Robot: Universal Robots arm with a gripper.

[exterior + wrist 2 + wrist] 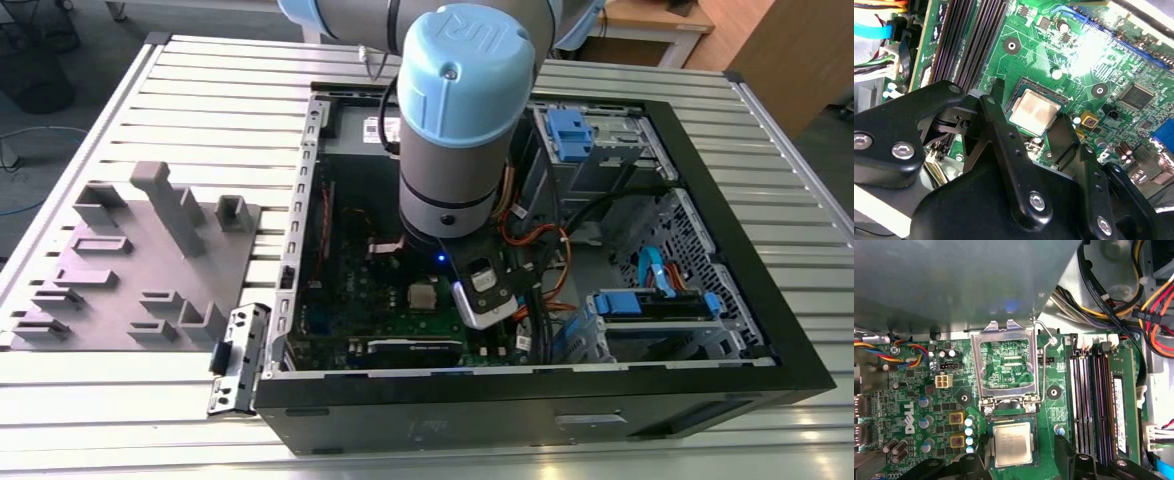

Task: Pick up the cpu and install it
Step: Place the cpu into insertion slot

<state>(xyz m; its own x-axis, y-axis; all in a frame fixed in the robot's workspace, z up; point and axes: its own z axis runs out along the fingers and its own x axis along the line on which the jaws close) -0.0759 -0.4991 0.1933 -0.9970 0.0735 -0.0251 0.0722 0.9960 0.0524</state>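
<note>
straddles the cpu [1013,443] with the gripper [1030,107] spread open, pinching nothing. lies flat in its socket, probably seated, with the socket frame [976,367] tilted up to leave access free.

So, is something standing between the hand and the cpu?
Nothing visible does. The hand is right above the cpu, with its open fingers on either side. The metal socket frame stands swung open beside the cpu, not over it.
</note>
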